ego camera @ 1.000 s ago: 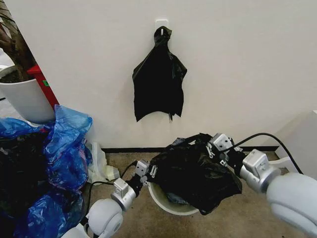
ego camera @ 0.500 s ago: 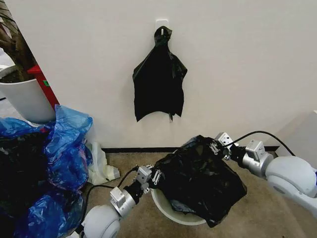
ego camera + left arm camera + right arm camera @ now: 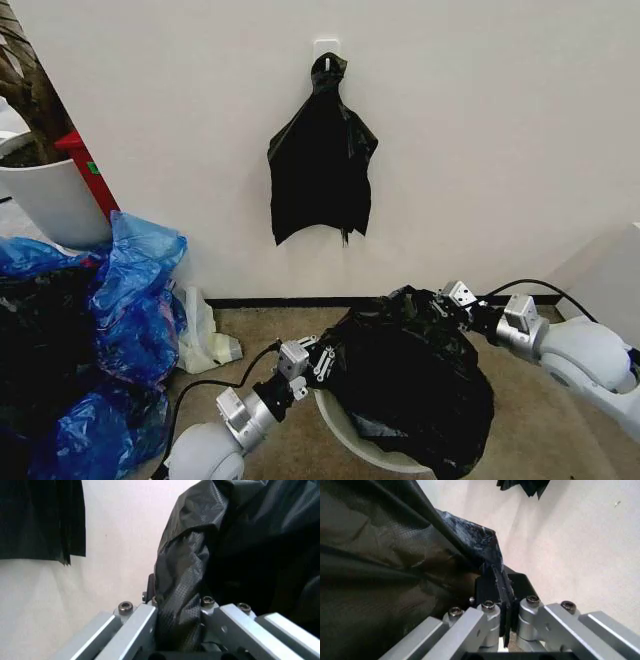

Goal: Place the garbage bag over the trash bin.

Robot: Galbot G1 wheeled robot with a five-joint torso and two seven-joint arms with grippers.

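The garbage bag (image 3: 410,380), glossy black and crinkly, is stretched between my two grippers and hangs over the trash bin (image 3: 340,432). Of the bin, a cream-white arc of rim shows under the bag's left side. My left gripper (image 3: 318,358) is shut on the bag's left edge, and in the left wrist view the plastic (image 3: 180,592) runs up between the fingers (image 3: 137,624). My right gripper (image 3: 452,297) is shut on the bag's far right edge. The right wrist view shows a fold of the bag (image 3: 470,540) pinched between the pads (image 3: 492,587).
A bunch of black bags (image 3: 320,165) hangs from a wall hook. Blue plastic bags (image 3: 130,300) pile up on the left below a white plant pot (image 3: 50,205). A pale bag (image 3: 205,340) lies on the floor. A white cabinet (image 3: 615,285) stands on the right.
The bag has been drawn to the right and lower over the bin. My left gripper has shifted right and toward me, and the right one well down. The bin's visible rim now sits nearer me.
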